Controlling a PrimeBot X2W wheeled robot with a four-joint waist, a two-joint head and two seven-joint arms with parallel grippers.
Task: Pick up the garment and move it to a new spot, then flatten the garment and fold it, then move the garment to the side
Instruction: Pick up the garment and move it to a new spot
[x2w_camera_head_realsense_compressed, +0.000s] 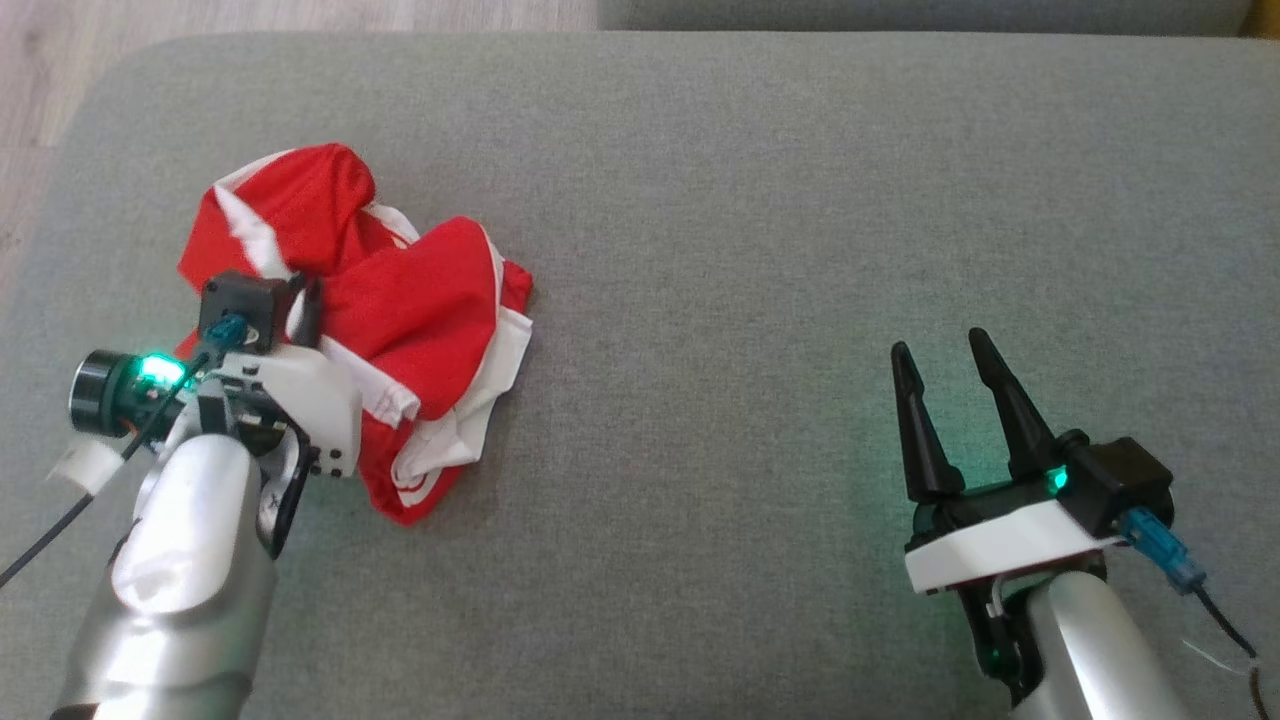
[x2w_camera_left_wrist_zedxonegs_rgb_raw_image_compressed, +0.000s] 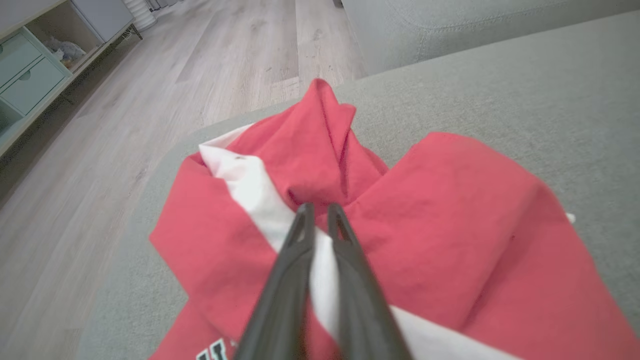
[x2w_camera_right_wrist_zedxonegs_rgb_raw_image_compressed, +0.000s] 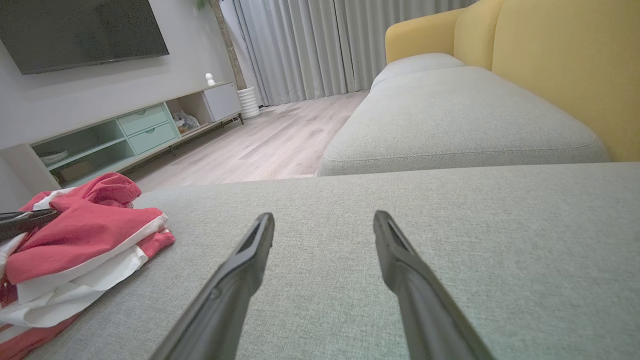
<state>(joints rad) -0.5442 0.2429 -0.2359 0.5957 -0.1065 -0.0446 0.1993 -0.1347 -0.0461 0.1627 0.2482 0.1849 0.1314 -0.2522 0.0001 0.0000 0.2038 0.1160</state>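
The broad grey cushion (x2w_camera_head_realsense_compressed: 760, 200) carries everything here. The garment (x2w_camera_head_realsense_compressed: 400, 300), a red piece with white trim, lies crumpled in a heap toward the cushion's left end, a little nearer its far edge than its near one, with bare cushion on every side.

We judge the garment to be light, thin and wholly limp. It will sag and drape from whatever point lifts it, and it keeps no shape of its own. It looks sturdy enough for a firm pinch, though smooth sports cloth of this kind may slip from a shallow one. Several layers are bunched together, so a grab into the middle of the heap would likely bring up a knot. A hem or a trimmed edge should let the cloth fall open as it rises off the cushion.

Our left hand (x2w_camera_left_wrist_zedxonegs_rgb_raw_image_compressed: 320, 209) is down on the heap at the cushion's left end. Its fingers are drawn narrow with cloth showing between them, so we take it to be gripping a fold.

Our right hand (x2w_camera_head_realsense_compressed: 939, 342) hovers over the cushion's right half, near the near edge. Its fingers are spread wide with nothing between them, well apart from the garment.

The white band (x2w_camera_left_wrist_zedxonegs_rgb_raw_image_compressed: 250, 190) runs under the left fingers and offers the clearest edge to follow.
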